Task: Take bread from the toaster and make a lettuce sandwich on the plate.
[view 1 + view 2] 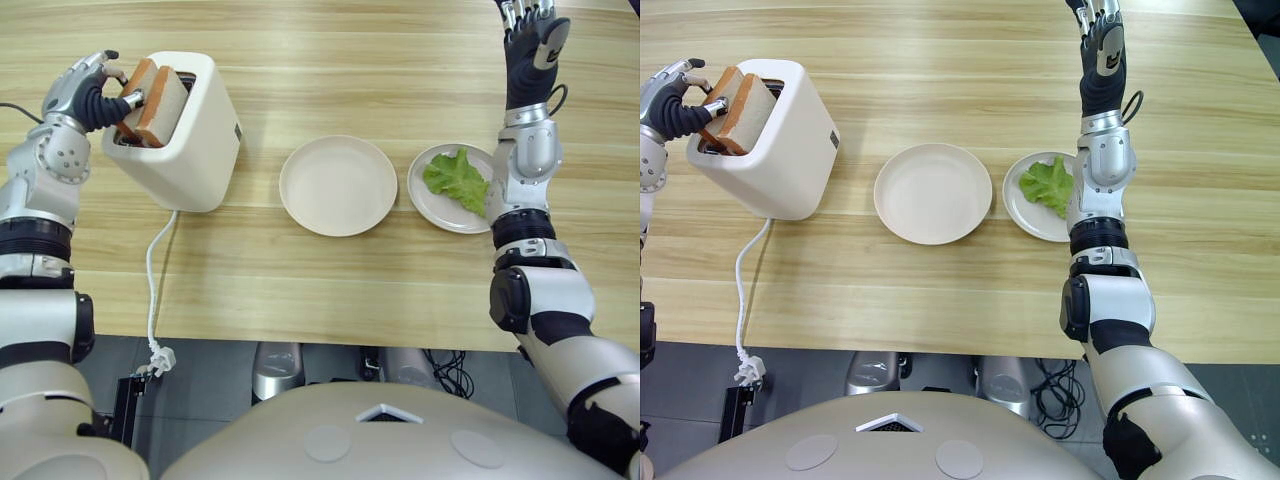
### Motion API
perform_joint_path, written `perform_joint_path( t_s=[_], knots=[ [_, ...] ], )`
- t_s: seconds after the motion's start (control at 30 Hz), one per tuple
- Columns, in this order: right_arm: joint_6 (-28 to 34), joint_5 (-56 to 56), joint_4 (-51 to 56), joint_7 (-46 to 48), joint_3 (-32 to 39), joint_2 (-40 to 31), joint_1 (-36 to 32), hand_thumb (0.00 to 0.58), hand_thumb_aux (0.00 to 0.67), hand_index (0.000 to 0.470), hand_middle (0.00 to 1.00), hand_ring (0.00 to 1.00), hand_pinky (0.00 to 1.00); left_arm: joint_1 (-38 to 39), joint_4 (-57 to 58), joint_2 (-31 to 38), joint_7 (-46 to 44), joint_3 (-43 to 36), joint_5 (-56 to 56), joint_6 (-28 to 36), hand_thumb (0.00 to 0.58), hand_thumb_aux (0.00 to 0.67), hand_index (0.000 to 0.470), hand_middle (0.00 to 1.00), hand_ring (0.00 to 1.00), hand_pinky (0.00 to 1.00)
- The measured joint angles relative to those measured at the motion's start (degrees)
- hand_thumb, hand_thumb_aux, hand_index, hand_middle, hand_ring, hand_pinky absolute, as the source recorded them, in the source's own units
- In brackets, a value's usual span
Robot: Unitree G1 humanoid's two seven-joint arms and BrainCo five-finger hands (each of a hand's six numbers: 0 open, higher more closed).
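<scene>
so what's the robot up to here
The robot's left hand has its fingers closed on the bread sticking up out of the toaster at the left of the table. The middle plate is bare, and the lettuce lies on a smaller plate to its right. The right hand is held out over the far side, open and holding nothing. No sandwich is started yet.

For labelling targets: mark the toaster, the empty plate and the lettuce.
toaster (195, 150), left eye view, on its white side wall.
empty plate (338, 186), left eye view, on its bare middle.
lettuce (457, 178), left eye view, on the leaf's middle.
</scene>
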Motion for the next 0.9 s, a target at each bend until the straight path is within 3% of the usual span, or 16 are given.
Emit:
perform_joint_path(
  t_s=[0.9],
  knots=[
    [0.2, -0.1, 0.0, -0.3, 0.1, 0.3, 0.0, 0.0, 0.0, 0.0, 0.0, 0.0, 0.0, -3.4, -0.5, -1.1, -6.2, 11.8, -15.5, -2.7, 0.58, 0.67, 0.46, 1.0, 1.0, 1.0]
  ],
)
